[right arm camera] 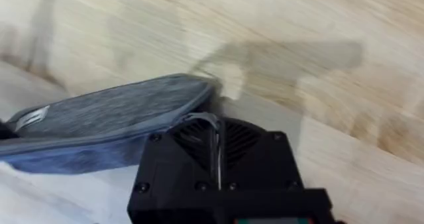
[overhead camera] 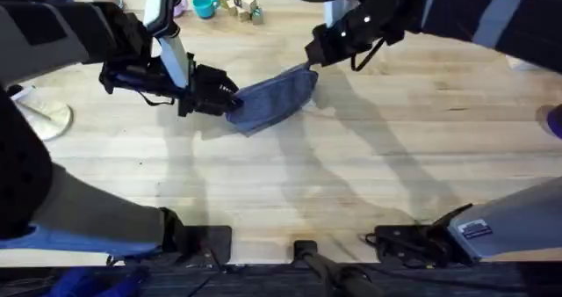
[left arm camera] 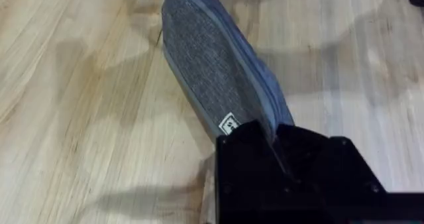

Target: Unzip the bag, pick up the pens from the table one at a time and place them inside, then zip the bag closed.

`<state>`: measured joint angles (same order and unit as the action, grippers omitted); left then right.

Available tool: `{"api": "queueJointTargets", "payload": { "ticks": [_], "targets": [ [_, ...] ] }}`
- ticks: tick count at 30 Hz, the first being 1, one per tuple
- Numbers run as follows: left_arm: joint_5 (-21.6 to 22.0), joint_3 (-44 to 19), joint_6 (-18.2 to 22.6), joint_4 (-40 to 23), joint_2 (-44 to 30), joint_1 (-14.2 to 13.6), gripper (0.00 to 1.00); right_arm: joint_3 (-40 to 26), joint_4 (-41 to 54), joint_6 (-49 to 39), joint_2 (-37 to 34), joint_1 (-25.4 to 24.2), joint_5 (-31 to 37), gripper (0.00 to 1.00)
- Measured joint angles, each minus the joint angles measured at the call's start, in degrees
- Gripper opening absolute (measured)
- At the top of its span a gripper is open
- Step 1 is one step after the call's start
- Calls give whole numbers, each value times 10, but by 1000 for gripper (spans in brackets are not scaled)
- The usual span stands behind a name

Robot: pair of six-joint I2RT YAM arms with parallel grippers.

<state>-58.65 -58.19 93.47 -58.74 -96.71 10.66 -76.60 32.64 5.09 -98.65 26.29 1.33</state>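
A: Across the overhead view, slightly above centre, the bag (overhead camera: pixel 272 99) is held above the table (overhead camera: pixel 351 183), its long axis running from lower left to upper right. The left gripper (overhead camera: pixel 230 97) is clenched on the bag's lower-left end; the right gripper (overhead camera: pixel 313 54) meets the upper-right end.

B: Which arm is nearer the zipper pull?

A: I cannot see the pull from above. Both arms touch the bag, one at each end, so the pouch is stretched between them.

B: And the left wrist view?

A: The bag (left arm camera: pixel 215 78) stretches from the black fingers at lower right up toward the top centre. The left gripper (left arm camera: pixel 275 141) is shut on the end that carries a small white label. The fabric side faces the camera, and the pouch looks closed; what is inside is hidden.

B: The right wrist view?

A: The bag (right arm camera: pixel 112 118) lies across the left half of the frame, its end reaching the right gripper (right arm camera: pixel 215 134) at lower centre. Those fingers are pressed together on a thin metal loop, probably the zipper pull. My judgement: a zipper move would run along the bag's length, with the left holding.
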Motion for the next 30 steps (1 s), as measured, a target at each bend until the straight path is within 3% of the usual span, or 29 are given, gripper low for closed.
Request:
{"api": "queueJointTargets", "payload": {
  "ticks": [9,17,26,30],
  "targets": [
    [-2,0,0,0,0,0,43,0,-4,-4,-40,-58,-20,33],
    [14,0,0,-2,0,1,43,0,-14,7,-118,-138,28,32],
    [15,0,0,-2,0,1,43,-4,-22,14,-121,-134,38,32],
    [15,0,0,-2,0,1,43,-4,-19,16,-89,-118,38,32]
  ]
}}
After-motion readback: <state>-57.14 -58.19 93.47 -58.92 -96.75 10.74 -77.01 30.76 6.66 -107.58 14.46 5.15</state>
